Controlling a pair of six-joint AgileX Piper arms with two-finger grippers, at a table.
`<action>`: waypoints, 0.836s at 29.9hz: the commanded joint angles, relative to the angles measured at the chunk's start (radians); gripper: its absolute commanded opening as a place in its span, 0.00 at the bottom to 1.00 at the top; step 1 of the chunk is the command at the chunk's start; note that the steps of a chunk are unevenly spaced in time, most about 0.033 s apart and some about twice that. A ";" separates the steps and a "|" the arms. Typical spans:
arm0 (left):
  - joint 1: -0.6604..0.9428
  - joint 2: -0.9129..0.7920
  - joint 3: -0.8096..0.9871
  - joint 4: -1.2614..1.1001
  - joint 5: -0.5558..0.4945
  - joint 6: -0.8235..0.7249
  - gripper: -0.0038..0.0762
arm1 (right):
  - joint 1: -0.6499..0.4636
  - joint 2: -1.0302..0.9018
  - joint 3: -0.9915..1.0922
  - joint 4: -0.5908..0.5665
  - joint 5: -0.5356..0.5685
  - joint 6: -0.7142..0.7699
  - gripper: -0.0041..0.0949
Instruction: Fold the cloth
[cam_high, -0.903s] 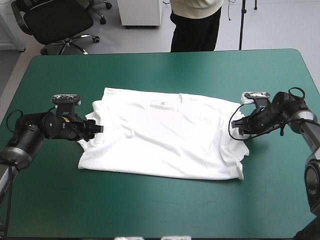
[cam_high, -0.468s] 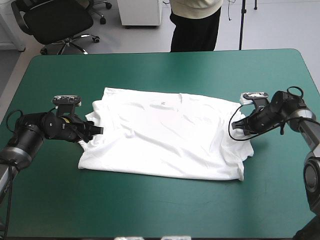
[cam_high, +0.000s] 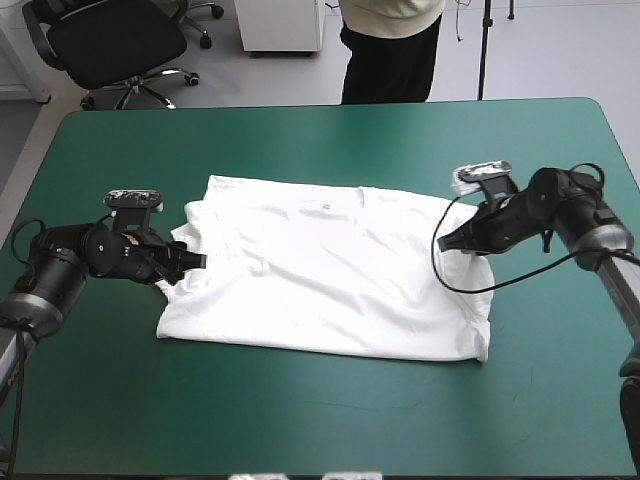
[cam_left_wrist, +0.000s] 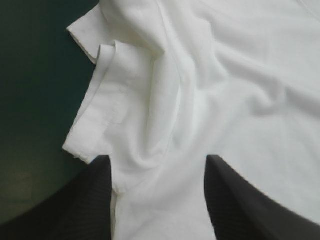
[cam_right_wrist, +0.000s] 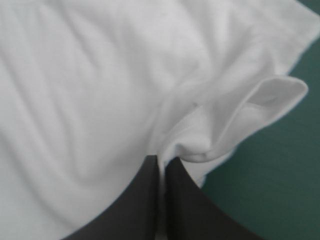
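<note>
The white T-shirt (cam_high: 320, 270) lies spread flat in the middle of the table, collar toward the far edge. My left gripper (cam_high: 193, 262) rests at the shirt's left sleeve. In the left wrist view that gripper (cam_left_wrist: 157, 162) is open, and the folded sleeve hem (cam_left_wrist: 100, 100) lies just ahead of its fingers, with cloth between them. My right gripper (cam_high: 447, 242) is over the shirt's right side. In the right wrist view it (cam_right_wrist: 161, 161) is shut on the T-shirt (cam_right_wrist: 75, 75), pinching a raised fold of the right sleeve (cam_right_wrist: 260, 100).
The teal-green cover (cam_high: 300, 410) shows on all sides of the shirt, with a wide strip toward the front edge and another toward the far edge (cam_high: 330, 130).
My right gripper has moved inward, toward the shirt's middle, pulling the right sleeve with it. The left gripper has stayed at the left sleeve.
</note>
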 joint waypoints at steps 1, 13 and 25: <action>-0.001 -0.027 -0.033 -0.020 -0.030 0.003 0.55 | 0.089 0.000 -0.031 0.021 -0.023 0.023 0.04; -0.001 -0.027 -0.033 -0.015 -0.055 -0.028 0.55 | 0.175 0.166 -0.031 0.004 -0.072 0.013 0.41; 0.227 0.175 -0.148 -0.190 -0.031 0.039 0.55 | 0.175 -0.124 -0.031 -0.001 -0.099 -0.006 0.44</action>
